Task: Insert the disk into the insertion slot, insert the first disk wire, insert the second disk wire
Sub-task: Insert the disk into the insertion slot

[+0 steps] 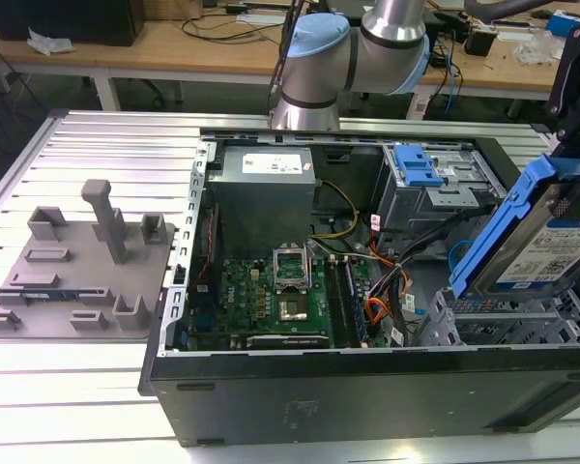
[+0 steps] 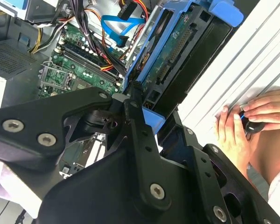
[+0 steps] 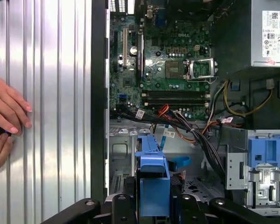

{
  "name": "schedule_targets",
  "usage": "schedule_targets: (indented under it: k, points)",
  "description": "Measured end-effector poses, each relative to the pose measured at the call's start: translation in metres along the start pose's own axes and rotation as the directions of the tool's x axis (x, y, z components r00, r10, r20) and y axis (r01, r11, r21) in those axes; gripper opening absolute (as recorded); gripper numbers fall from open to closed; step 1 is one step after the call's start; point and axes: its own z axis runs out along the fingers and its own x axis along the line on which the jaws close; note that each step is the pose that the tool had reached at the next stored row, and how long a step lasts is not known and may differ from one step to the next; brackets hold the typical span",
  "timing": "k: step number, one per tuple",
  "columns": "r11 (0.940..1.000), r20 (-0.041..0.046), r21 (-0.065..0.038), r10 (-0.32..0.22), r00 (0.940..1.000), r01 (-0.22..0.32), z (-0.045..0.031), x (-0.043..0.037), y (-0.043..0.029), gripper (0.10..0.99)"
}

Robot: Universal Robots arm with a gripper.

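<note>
Gripper (image 2: 151,109) clamped on the disk (image 1: 551,242) — black fingers (image 2: 132,105) pressed against both sides of its bright blue carrier in both wrist views, pads themselves hidden behind linkage and carrier. Disk flat and silver, with a white label carrying a blue band; print on it not made out. Held tilted at the exterior view's right, cut off by that edge, lower end just above the insertion slot (image 1: 498,319), not yet seated in the grey perforated cage. Second disk wire (image 2: 117,25), light blue, looped just beside the disk; plug end hard to tell. First disk wire (image 1: 379,307), orange and black, lying near the motherboard (image 1: 271,290), its plug lost among other cables. White label on the power supply (image 1: 266,174) too — text not legible. Person's hands (image 3: 4,116) on the ribbed table (image 3: 51,93) beside the case, closed around a small dark object, mostly hidden.
</note>
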Motion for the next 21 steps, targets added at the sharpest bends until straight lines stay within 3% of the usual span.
schedule_targets:
  k: [21]
  points:
    - [1.0000,-0.0001,-0.005,0.000,1.0000,0.000,0.0166,0.0006,-0.0034,0.365]
